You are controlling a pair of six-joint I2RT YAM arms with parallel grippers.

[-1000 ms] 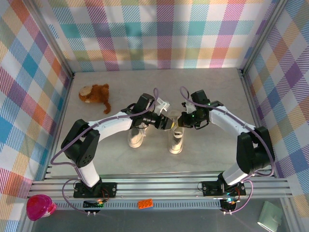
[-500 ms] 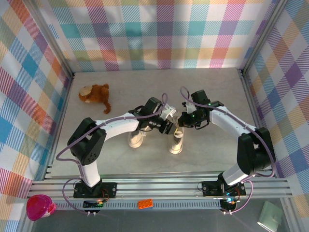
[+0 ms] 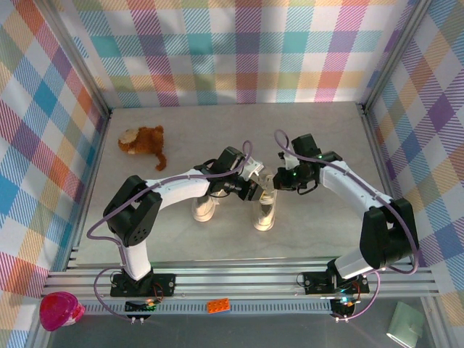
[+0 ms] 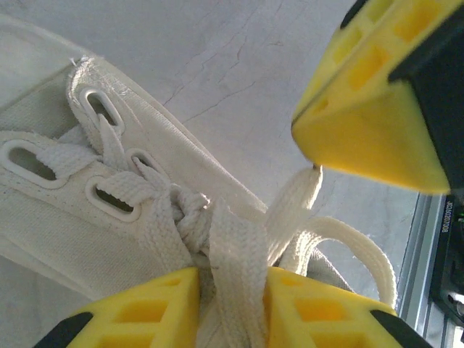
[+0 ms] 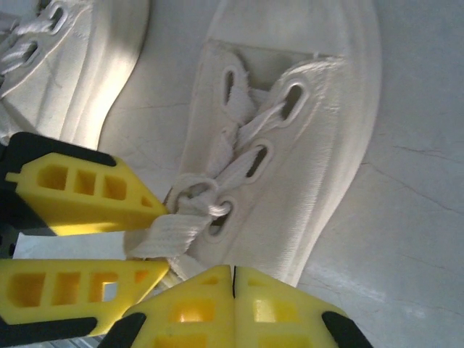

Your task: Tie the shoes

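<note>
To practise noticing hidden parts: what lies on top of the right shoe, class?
On the right shoe, white lace crisscrosses the eyelets into a twist. The left tool and right tool cover where its strands lead.

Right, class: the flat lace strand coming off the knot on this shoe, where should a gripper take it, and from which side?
Probably just past the knot, pinched across its broad faces, since the lace strand is a flat ribbon. Come from the left arm's side, where the left gripper has it between its fingers; the right gripper holds the other strand opposite.
</note>
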